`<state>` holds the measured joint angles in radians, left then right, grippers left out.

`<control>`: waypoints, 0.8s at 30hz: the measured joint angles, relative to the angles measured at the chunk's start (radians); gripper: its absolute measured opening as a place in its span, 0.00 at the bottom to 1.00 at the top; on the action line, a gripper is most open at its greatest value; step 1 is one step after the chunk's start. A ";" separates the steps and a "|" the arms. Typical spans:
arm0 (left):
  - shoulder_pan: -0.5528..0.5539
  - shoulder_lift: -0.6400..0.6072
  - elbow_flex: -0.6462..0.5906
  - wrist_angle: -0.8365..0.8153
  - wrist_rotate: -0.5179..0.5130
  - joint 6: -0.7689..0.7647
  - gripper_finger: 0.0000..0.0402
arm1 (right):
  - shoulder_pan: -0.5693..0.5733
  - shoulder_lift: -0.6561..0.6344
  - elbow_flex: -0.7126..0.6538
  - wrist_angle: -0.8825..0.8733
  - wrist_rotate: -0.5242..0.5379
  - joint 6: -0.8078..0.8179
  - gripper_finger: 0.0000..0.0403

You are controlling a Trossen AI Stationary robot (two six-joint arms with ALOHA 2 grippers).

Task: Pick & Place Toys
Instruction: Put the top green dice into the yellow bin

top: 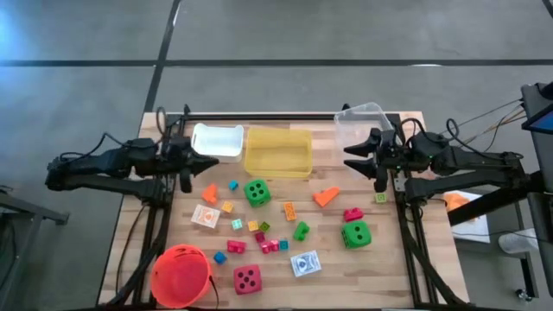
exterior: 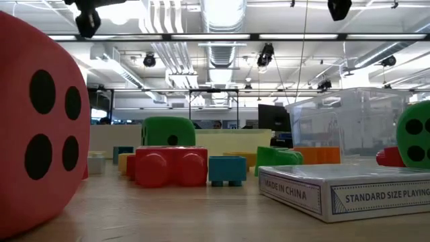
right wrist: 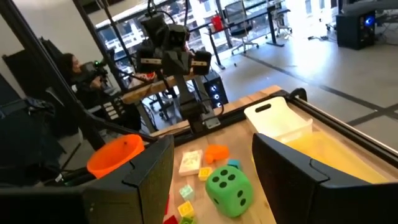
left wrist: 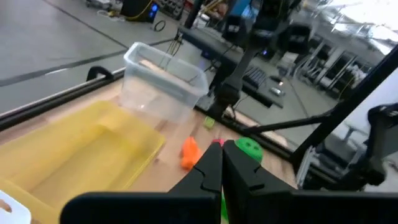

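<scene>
The toys lie spread over the wooden table: a green die (top: 257, 192), a second green die (top: 356, 233), a pink-red die (top: 247, 278), an orange wedge (top: 326, 197), white cards (top: 206, 216) and several small bright blocks (top: 263, 238). My left gripper (top: 187, 171) hangs shut above the table's left edge, beside the white bin, and holds nothing; its fingers (left wrist: 221, 168) meet. My right gripper (top: 356, 155) hangs open above the right edge, beside the clear bin. Nothing is between its fingers (right wrist: 211, 149). Both are well above the toys.
Along the far edge stand a white bin (top: 218, 142), a yellow bin (top: 278, 151) and a clear bin (top: 361, 128). An orange-red bucket (top: 181, 275) sits at the near left corner. A card box (exterior: 356, 191) lies near the front edge.
</scene>
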<state>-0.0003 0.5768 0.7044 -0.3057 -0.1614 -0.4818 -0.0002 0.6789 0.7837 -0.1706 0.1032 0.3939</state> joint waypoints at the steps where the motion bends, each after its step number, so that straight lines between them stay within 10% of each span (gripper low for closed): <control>1: -0.001 0.019 0.001 0.025 0.008 -0.011 0.00 | 0.000 -0.005 0.002 -0.005 -0.005 0.000 0.53; 11: 0.006 0.184 -0.004 0.013 -0.085 -0.406 0.04 | 0.000 -0.023 0.037 -0.004 -0.056 -0.022 0.53; 24: 0.014 0.408 -0.003 0.002 -0.045 -0.357 0.66 | 0.000 -0.022 0.046 -0.016 -0.088 -0.060 0.53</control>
<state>0.0139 0.9844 0.7013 -0.3037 -0.2067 -0.8390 -0.0002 0.6567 0.8295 -0.1868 0.0156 0.3339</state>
